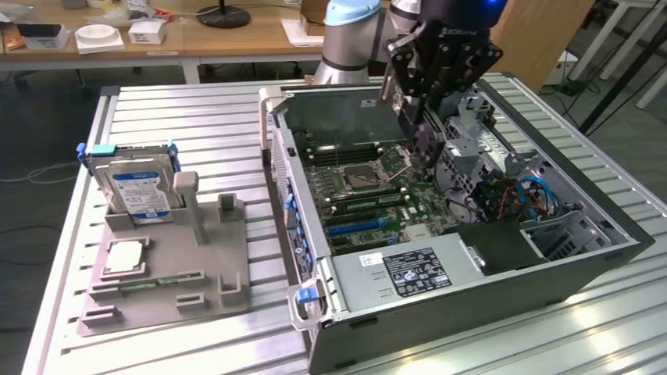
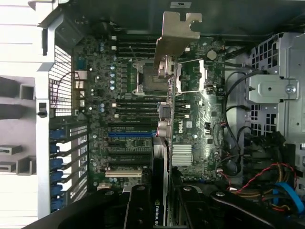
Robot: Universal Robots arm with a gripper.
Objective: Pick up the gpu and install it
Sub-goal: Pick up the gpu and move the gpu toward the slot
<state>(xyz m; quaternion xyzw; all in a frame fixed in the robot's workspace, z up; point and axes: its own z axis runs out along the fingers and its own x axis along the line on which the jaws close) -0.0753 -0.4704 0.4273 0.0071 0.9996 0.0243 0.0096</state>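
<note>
Exterior view: The tool (image 1: 421,105) at the end of the arm is closed on the gpu (image 1: 426,144), a thin, flat black expansion card. The card hangs upright inside the open black computer case (image 1: 583,258), over the green motherboard (image 1: 386,195), and is not seated in a slot. The case lies on its side on the ribbed metal tabletop (image 1: 187,109). Well apart, at the exterior view's left, a boxy hard drive (image 1: 140,191) with a blue-and-white label stands in a grey moulded holder (image 1: 167,273).

Wrist view: The gpu (image 2: 164,124) appears edge-on, its pale metal bracket at the far end. The black fingers (image 2: 138,210) of the tool (image 2: 162,202) clamp it from both sides. A blue slot (image 2: 128,135) on the motherboard (image 2: 200,129) lies just beside the card's edge.
</note>
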